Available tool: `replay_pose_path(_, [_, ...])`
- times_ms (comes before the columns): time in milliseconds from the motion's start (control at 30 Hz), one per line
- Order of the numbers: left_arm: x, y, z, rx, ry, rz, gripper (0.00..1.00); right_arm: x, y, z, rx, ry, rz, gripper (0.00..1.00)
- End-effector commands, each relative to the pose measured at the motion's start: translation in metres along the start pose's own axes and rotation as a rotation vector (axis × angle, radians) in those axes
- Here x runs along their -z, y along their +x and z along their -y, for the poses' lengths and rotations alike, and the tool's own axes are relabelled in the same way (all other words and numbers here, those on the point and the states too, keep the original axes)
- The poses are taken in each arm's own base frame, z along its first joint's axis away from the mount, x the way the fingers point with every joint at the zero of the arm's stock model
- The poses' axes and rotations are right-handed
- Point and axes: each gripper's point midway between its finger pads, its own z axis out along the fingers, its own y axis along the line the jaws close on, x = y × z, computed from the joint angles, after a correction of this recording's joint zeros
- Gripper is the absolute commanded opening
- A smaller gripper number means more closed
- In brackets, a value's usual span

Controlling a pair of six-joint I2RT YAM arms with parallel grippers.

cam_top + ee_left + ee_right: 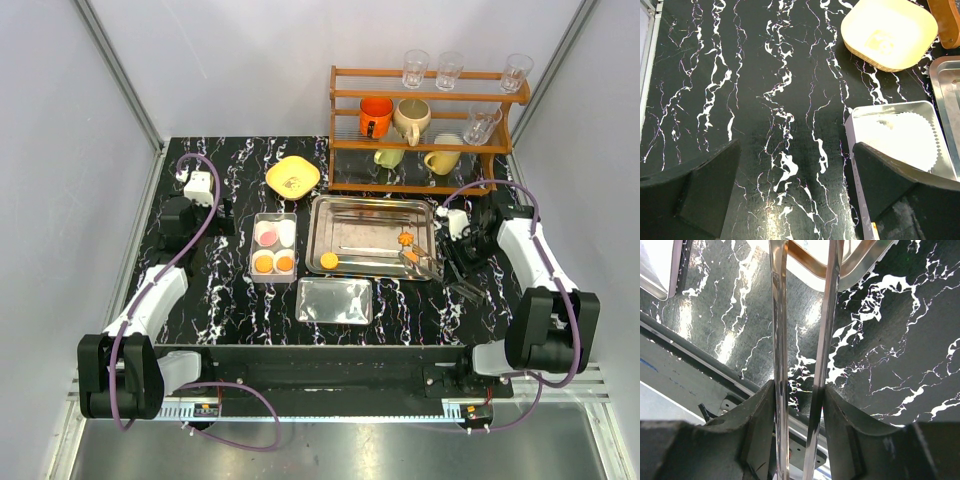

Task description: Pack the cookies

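- Behind the steel tray, your landmark here, the wooden rack carries clear glasses on top and mugs on its lower shelves.
- The steel tray itself holds two cookies: a round orange cookie near its front-left corner and a flower-edged orange cookie toward its right side.
- Just left of the tray, the metal box holds four white paper cups. The back-left cup has a pink cookie. The two front cups each have an orange cookie. The back-right cup looks bare.
- In front of the tray lies the flat lid.
- Behind the tray's left corner, the yellow bowl shows only a speckled patch inside.
- At the tray's front-right corner, your right claw pinches the metal tongs.
- Well left of the tray, beyond the box, your left claw hangs spread wide over bare tabletop.
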Motion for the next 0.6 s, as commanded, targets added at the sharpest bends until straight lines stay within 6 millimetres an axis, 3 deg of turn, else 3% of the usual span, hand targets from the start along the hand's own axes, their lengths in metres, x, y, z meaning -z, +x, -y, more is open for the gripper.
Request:
replay_pose_path(0, [0.0019, -0.0202, -0.0038, -0.014, -0.011, 0.077, 0.99, 0.0038, -0.005, -0.0023, 0.006, -0.036, 0.003, 0.46])
replay_pose_path(567, [0.0031, -0.0232, -0.0043, -0.015, -0.015, 0.086, 0.99, 0.0013, -0.0021, -0.0021, -0.018, -0.08, -0.04, 0.48])
